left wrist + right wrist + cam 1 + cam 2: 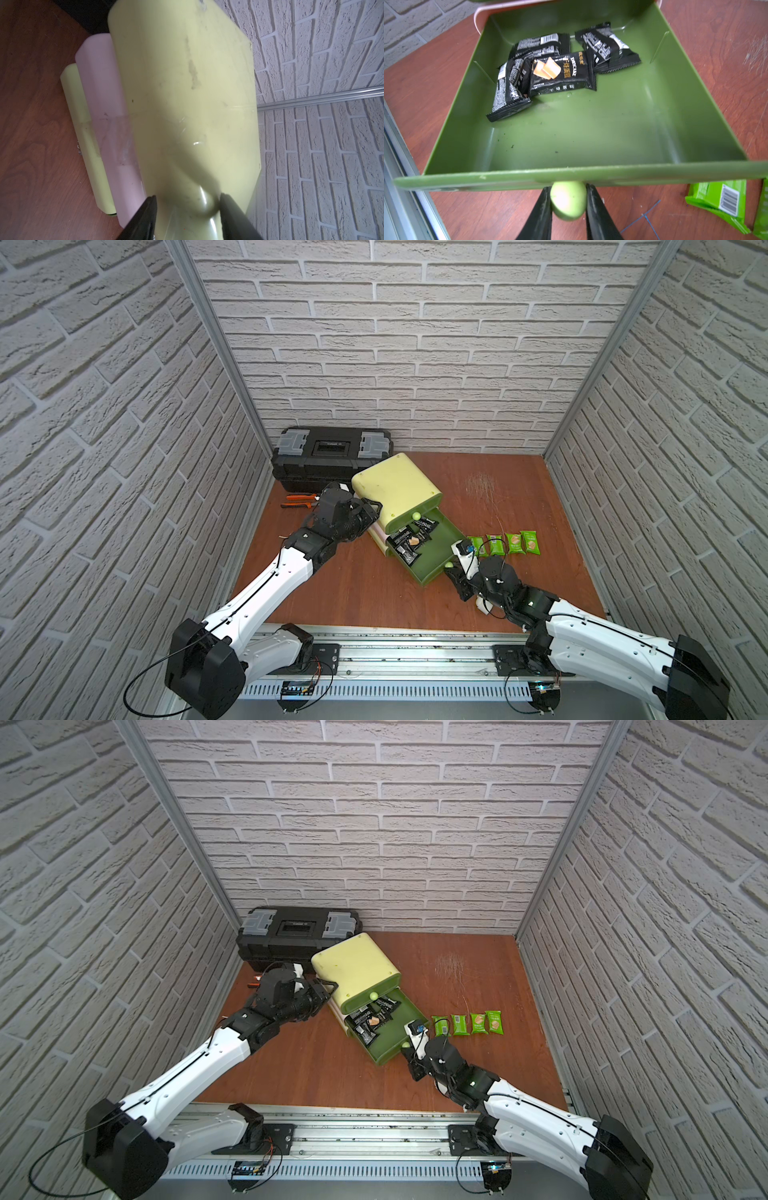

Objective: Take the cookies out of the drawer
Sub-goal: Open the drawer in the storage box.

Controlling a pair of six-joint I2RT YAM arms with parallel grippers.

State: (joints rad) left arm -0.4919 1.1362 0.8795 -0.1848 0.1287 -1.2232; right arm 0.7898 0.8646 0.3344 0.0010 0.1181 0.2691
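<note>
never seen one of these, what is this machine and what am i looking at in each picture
It is two robot arms with pincer grippers at a wooden table. Two pictures look down from above at nearly the same scene; the other two come from cameras on each wrist. On the table: a small cabinet with one drawer pulled out, a toolbox, pliers and four green packets. Black packets lie in the drawer. The left gripper clamps the cabinet's corner; the right gripper pinches the drawer's knob.
</note>
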